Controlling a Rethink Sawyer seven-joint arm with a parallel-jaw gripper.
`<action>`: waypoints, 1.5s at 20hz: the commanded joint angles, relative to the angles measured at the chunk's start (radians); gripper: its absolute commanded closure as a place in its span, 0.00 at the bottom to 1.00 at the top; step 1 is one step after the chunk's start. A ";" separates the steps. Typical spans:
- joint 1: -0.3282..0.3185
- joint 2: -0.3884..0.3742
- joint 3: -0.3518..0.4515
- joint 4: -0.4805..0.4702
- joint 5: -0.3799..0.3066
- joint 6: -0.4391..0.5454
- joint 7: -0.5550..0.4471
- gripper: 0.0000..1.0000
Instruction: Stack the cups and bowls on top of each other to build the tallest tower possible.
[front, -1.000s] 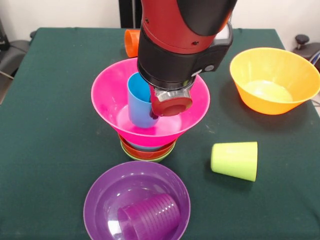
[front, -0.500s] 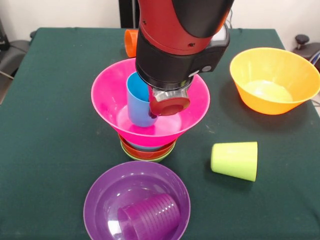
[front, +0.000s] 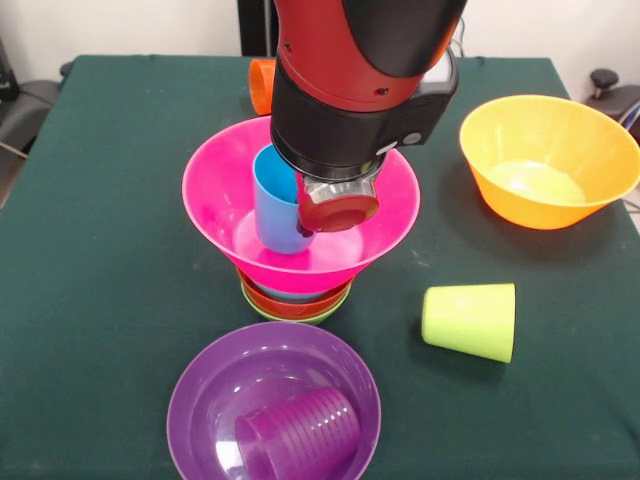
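Nothing moved, gripper (front: 305, 222) at blue cup (front: 276, 205) — pink bowl (front: 215, 200)

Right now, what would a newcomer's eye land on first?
The red and black arm fills the top centre, its end effector down inside the pink bowl beside the upright blue cup. That bowl sits on the stacked small bowls. In front, a purple cup lies in the purple bowl.

A green-covered table (front: 100, 200) stands before a pale wall (front: 120, 25).
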 joint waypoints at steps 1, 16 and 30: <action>0.025 0.023 0.123 0.043 -0.052 -0.077 0.036 1.00; 0.029 0.031 0.125 0.045 -0.045 -0.093 0.052 1.00; 0.037 0.032 0.125 0.051 -0.041 -0.086 0.065 1.00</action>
